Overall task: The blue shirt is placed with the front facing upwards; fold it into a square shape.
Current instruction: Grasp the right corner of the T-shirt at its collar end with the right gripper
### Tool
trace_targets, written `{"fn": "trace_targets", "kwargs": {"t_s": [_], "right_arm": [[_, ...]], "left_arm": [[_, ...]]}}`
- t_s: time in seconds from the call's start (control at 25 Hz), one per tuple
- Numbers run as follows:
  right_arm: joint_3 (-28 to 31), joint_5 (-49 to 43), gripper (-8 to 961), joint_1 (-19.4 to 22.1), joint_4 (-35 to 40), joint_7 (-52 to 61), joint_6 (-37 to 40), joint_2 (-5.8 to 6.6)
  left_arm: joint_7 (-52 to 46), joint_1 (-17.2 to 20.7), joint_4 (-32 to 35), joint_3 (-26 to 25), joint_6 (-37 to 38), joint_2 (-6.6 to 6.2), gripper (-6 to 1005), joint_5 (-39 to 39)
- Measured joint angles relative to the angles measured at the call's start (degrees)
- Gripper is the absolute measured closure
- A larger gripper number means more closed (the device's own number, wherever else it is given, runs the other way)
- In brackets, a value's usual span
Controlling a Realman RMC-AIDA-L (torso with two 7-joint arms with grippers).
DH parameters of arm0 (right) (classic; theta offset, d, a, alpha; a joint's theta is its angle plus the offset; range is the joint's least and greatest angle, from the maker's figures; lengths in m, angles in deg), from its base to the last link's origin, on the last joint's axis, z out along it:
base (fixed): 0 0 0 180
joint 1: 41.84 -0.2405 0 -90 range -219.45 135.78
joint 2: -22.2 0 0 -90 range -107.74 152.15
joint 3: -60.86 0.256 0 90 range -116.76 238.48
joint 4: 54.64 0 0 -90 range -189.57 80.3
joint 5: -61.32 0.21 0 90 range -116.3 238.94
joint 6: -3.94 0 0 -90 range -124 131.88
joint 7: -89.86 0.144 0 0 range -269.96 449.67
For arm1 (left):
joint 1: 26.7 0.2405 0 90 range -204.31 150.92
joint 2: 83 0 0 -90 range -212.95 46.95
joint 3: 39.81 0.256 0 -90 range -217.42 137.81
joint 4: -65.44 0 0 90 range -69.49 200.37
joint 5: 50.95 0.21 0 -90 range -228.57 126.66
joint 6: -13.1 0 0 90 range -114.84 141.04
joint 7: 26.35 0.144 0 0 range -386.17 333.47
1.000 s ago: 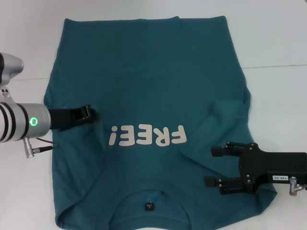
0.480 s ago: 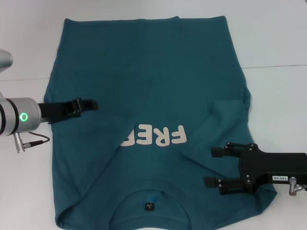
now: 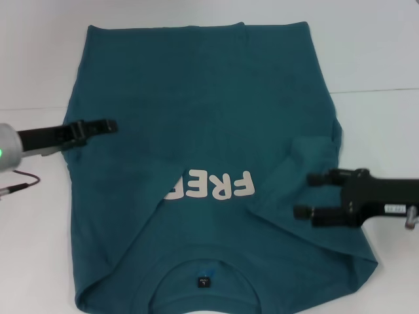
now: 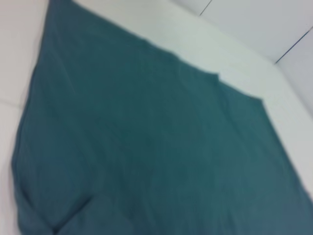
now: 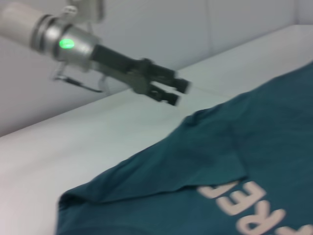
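Observation:
The blue shirt (image 3: pixel 216 98) lies flat on the white table, collar and black label (image 3: pixel 204 282) toward me. Its left side is folded inward, so the lettering (image 3: pixel 219 186) reads only "FRE". The right sleeve (image 3: pixel 314 157) is also folded in. My left gripper (image 3: pixel 110 125) is open and empty, hovering over the shirt's left edge; it also shows in the right wrist view (image 5: pixel 177 92). My right gripper (image 3: pixel 306 195) is open and empty over the shirt's right side, over the folded sleeve. The left wrist view shows plain shirt cloth (image 4: pixel 146 137) and the white table.
The white table (image 3: pixel 373 59) surrounds the shirt on the left, right and far sides. A seam line (image 3: pixel 380 91) runs across the table at the right. A cable (image 3: pixel 19 180) hangs from the left arm.
The left gripper let go of the shirt's left side, leaving it folded over the "E!", and drew back left and farther away. The right gripper shifted right and slightly farther away.

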Motion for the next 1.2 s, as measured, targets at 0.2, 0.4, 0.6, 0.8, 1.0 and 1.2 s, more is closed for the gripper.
{"fn": "trace_targets", "kwargs": {"t_s": [0.2, 0.4, 0.6, 0.8, 1.0, 1.2], "right_arm": [[0.07, 0.45, 34, -0.71, 7.23, 11.36, -0.92, 0.19], [-0.14, 0.23, 34, -1.9, 10.83, 27.44, -1.67, 3.03], [-0.7, -1.85, 34, -2.92, 10.98, 41.49, -1.07, 6.82], [-0.71, -9.98, 36, -5.16, 11.42, 52.08, 3.2, 9.07], [-0.71, -20.27, 40, -8.32, 13.63, 58.12, 8.65, 9.1], [-0.72, -27.89, 45, -10.97, 13.88, 62.37, 12.57, 8.79]], "left_arm": [[10.34, 0.98, -1.1, -8.73, 7.9, -1.75, 120, -6.47], [18.69, 1.44, -3.4, -16.06, 15.93, -3.74, 121, -7.88], [24.74, 2.23, -4.36, -18.22, 19.41, -4.3, 122, -7.31], [28.07, 2.69, -5.69, -18.03, 20.03, -4.06, 122, -7.31], [28.83, 2.26, -7.23, -17.91, 19.8, -4.01, 122, -7.78], [28.89, 2.07, -7.32, -18.1, 19.52, -3.94, 122, -7.98]]}}
